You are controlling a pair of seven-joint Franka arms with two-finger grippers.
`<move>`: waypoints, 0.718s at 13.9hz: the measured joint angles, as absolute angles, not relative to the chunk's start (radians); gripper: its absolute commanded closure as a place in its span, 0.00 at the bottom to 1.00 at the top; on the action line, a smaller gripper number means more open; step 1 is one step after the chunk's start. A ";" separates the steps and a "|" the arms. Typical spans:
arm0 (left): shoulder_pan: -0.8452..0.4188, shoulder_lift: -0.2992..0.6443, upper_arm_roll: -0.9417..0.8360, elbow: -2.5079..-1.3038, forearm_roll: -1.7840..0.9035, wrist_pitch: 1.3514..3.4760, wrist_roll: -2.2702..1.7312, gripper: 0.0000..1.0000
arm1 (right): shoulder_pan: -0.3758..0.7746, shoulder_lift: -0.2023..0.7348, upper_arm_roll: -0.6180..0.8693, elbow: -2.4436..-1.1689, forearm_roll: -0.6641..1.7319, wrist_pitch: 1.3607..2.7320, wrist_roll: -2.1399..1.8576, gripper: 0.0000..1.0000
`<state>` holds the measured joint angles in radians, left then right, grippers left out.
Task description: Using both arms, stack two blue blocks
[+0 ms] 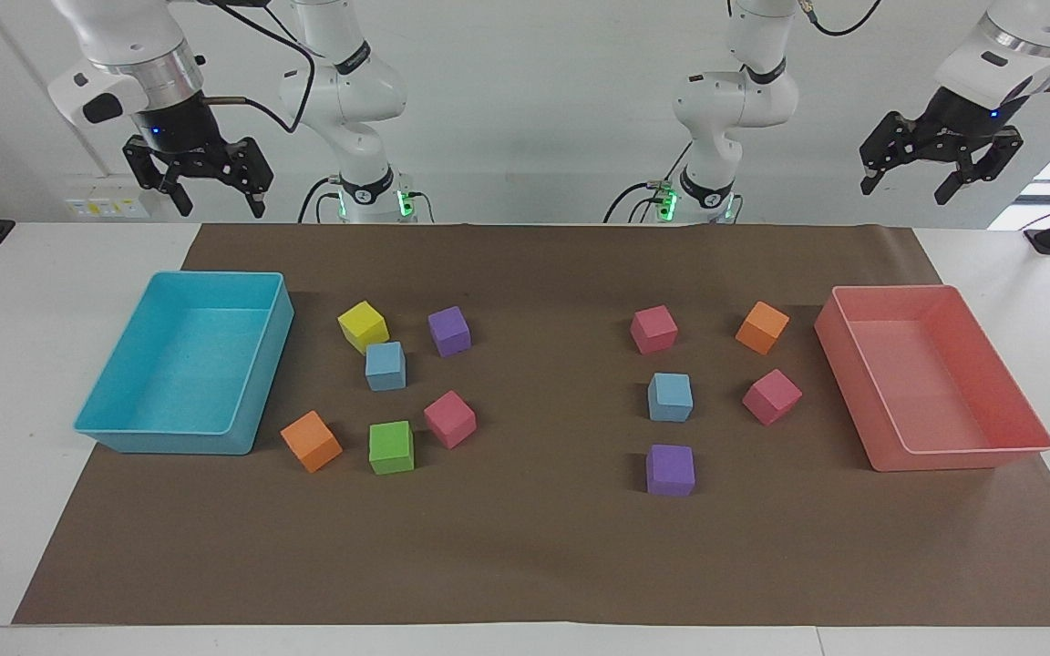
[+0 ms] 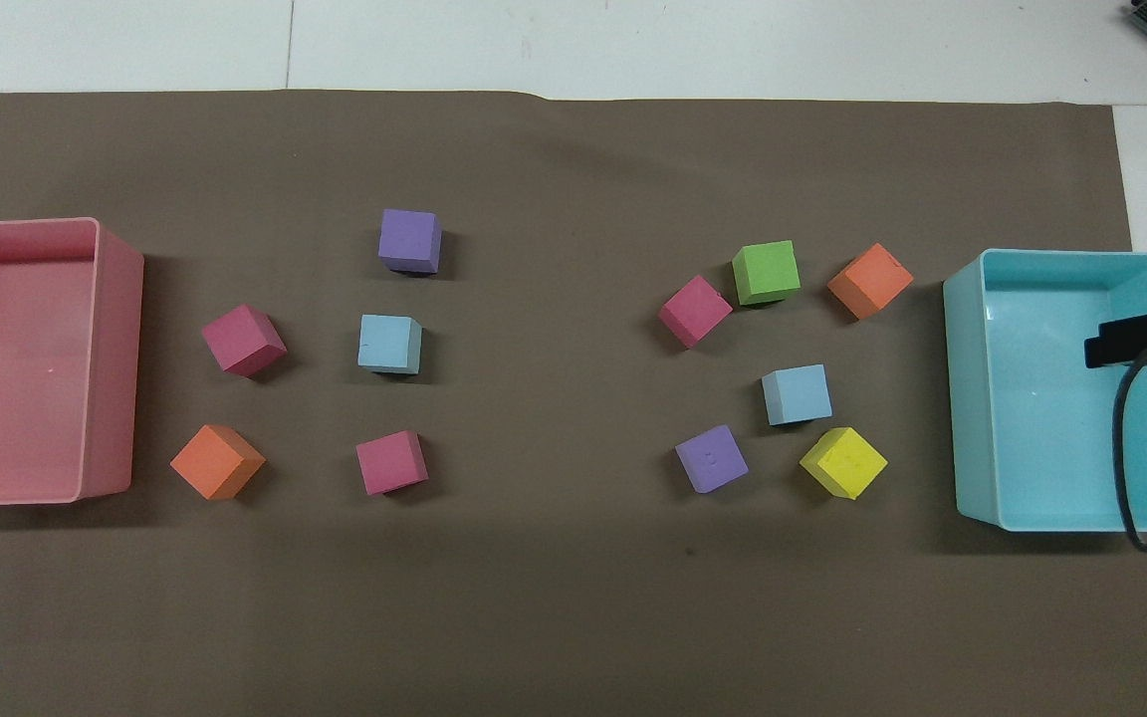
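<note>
Facing view's showing both blue blocks (image 1: 386,366) (image 1: 670,397) sitting apart on the brown paper (image 1: 543,547); turquoise tray (image 1: 128,428) and pink tray (image 1: 1022,428) are holding nothing. Right gripper (image 1: 212,191) and left gripper (image 1: 910,178) are hanging spread wide, both arms waiting.

The blue blocks (image 1: 386,365) (image 1: 670,396) look like matt foam. The brown paper sheet (image 1: 525,547) is matt, and the turquoise tray (image 1: 262,378) under the right claw (image 1: 211,189) is glossy plastic.
</note>
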<state>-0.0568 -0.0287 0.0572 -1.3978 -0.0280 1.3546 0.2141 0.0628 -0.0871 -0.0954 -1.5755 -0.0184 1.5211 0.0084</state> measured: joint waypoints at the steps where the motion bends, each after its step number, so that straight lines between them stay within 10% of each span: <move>1: -0.057 -0.029 0.057 -1.398 -0.028 1.355 0.214 0.00 | 0.063 -0.087 -0.096 -1.575 -0.018 1.521 0.008 0.00; 10: -0.057 -0.029 0.057 -1.398 -0.028 1.355 0.214 0.00 | 0.136 -0.077 -0.078 -1.677 -0.014 1.645 0.061 0.00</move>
